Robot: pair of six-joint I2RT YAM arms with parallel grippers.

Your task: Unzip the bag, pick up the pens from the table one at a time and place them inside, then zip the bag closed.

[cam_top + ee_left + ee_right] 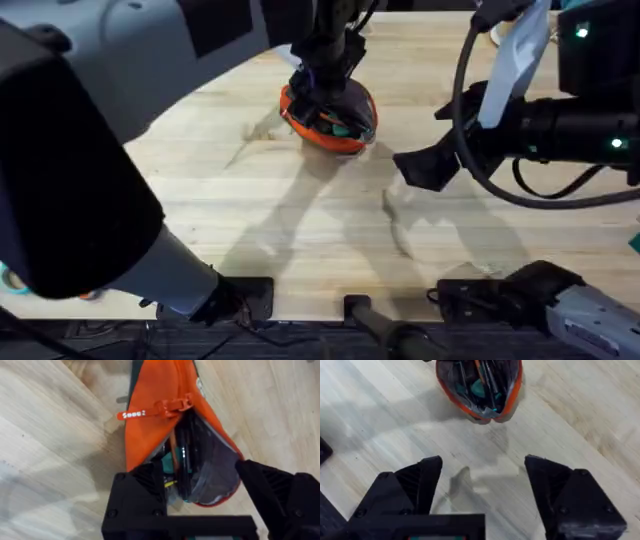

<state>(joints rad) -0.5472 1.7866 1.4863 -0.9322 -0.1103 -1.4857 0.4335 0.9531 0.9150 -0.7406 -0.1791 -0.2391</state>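
The danger from here, to my eye, sits with the zipper. The bag (328, 112) gapes wide at its near end, and things stand right up in the mouth, so a pull on the tab could snag the slider on them or drag the soft pouch across the surface (300, 230) instead of closing it. If the left gripper (200, 487) lifts away carelessly, it could also tip the bag and spill what is inside.

The left gripper is spread around the open mouth, one finger (137, 492) against the orange wall and the other just outside the far lip; whether it actually pinches the fabric I cannot tell, since the contact is hidden. The right gripper (482, 485) hangs wide open and empty over bare wood, a little apart from the bag.

The bag lies toward the far middle of the surface, a bright orange pouch with a grey lining, bulging round at the open end. An orange pull tab (155, 410) with white lettering sticks out sideways partway along the zipper. Inside I see dark slender shapes, probably the pens (487, 377), beside something teal.
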